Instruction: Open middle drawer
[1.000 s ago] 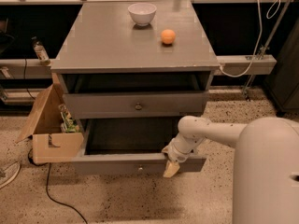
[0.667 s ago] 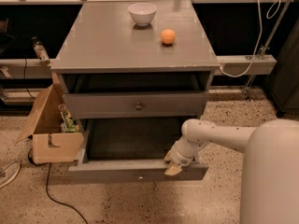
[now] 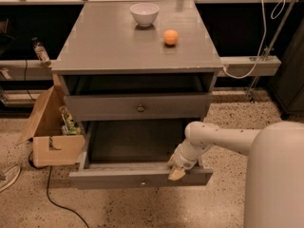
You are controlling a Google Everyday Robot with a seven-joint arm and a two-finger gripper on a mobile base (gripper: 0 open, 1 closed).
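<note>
In the camera view, the middle drawer (image 3: 118, 177), with its wide flat grey front and small round brass knob, stands pulled well out of the grey cabinet (image 3: 137, 51). Our white arm (image 3: 213, 137) reaches in from the right and bends downward. The gripper (image 3: 177, 169) sits at the drawer front's top edge, near its right end. Its jaws are apart.

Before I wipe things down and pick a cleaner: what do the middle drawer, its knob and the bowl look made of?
The middle drawer: likely painted wood, matte grey, even coat; the claw sits at its front rim, right side. Its knob: probably brass, small yellowish glint. The bowl: perhaps glazed ceramic, smooth white sheen.
</note>
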